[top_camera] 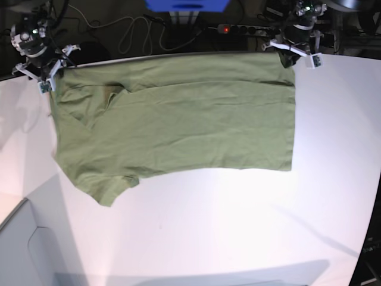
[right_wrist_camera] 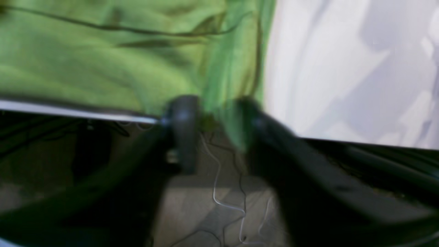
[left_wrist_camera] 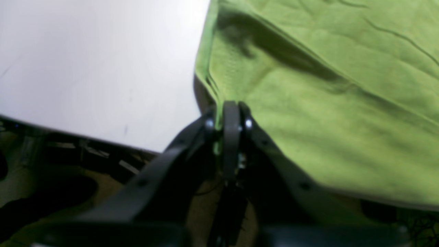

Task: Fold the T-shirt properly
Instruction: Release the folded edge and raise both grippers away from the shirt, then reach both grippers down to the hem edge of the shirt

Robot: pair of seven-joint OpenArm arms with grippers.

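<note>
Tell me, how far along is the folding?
Partway, it seems. The T-shirt already has a strip turned over along the arms' edge. The left gripper and right gripper are both at that strip's corners. Left to do: one sleeve still juts out, and the shirt lies wide.

The arms [top_camera: 306,24] look black, with white parts at the wrists.

Bare table [top_camera: 238,220] before the shirt [top_camera: 196,131]

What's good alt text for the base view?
An olive-green T-shirt lies partly folded on a white table, a sleeve sticking out at lower left. Two robot grippers, the left and the right, are at its far corners.
</note>
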